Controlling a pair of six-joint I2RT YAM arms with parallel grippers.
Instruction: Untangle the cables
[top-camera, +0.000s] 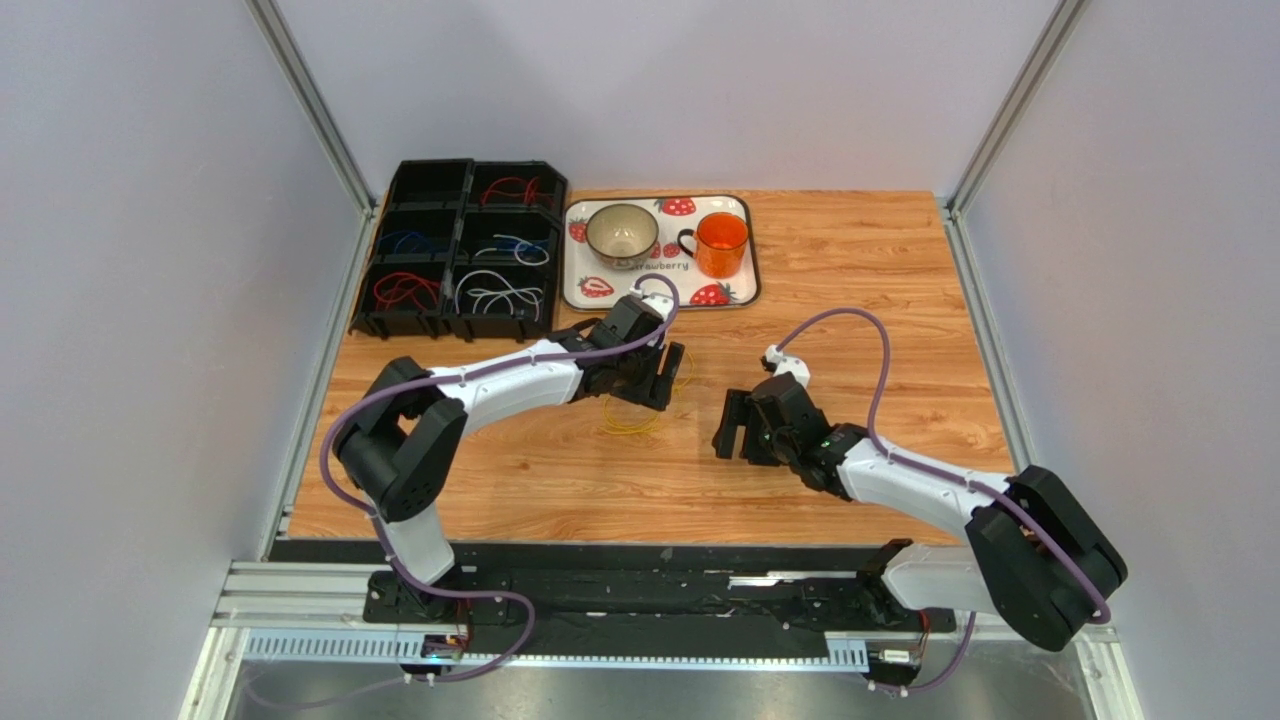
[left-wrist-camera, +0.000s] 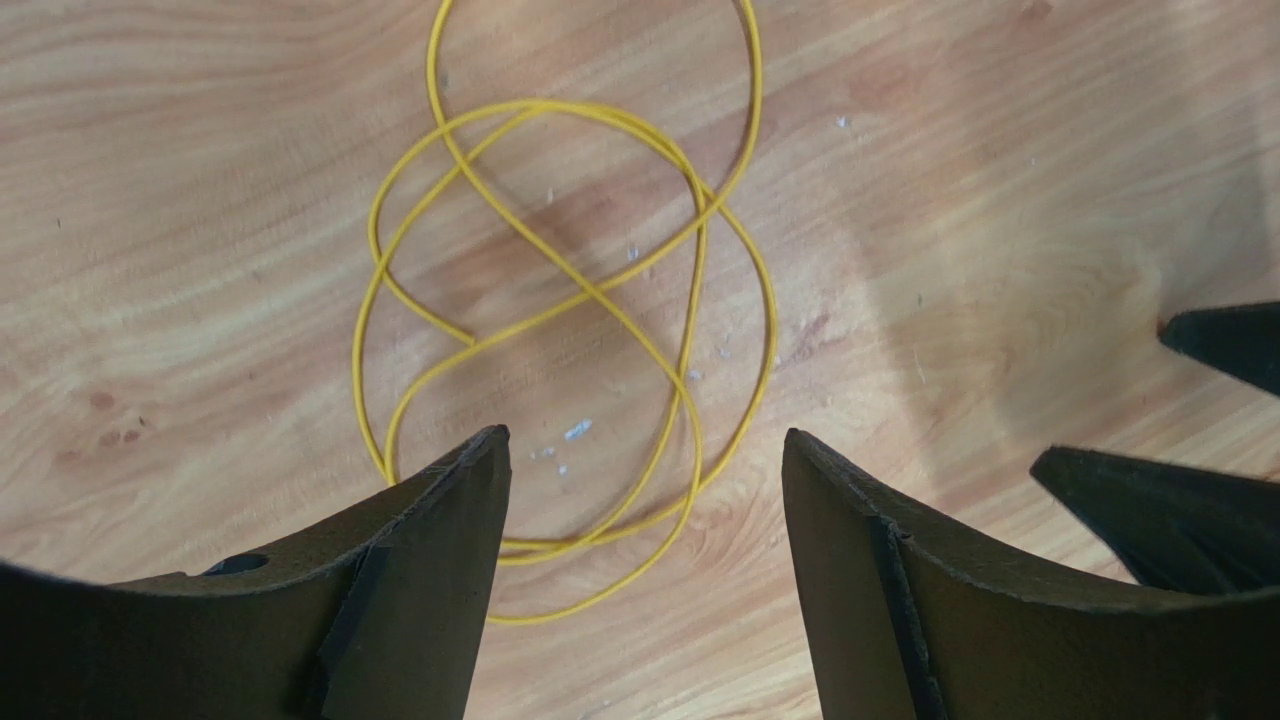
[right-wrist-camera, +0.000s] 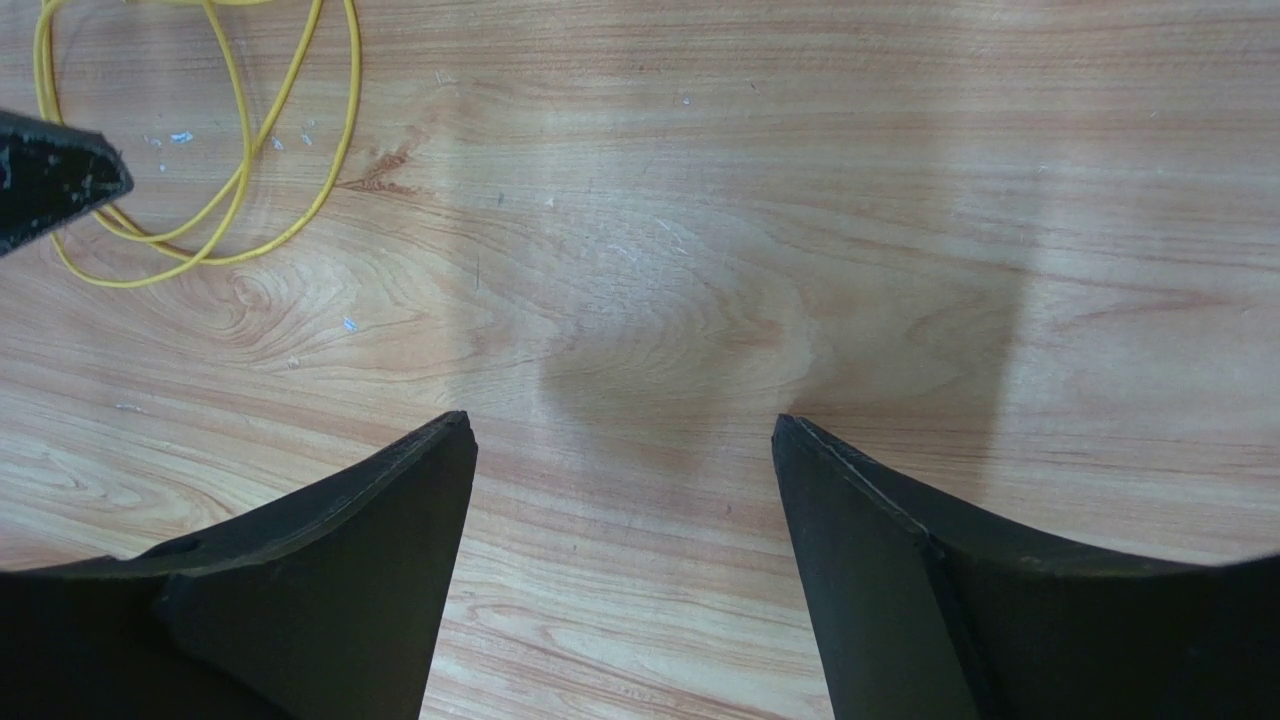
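Yellow cable: one strand in overlapping, crossed loops, flat on table. Left gripper directly above its near loops, jaws wide, holding nothing, likely poised to pick. Right gripper beside the tangle over wood, equally wide, empty, probably waiting to assist. Other cables lie sorted in bin.

Left arm and right arm bent inward, left fingers and right fingers parted wide
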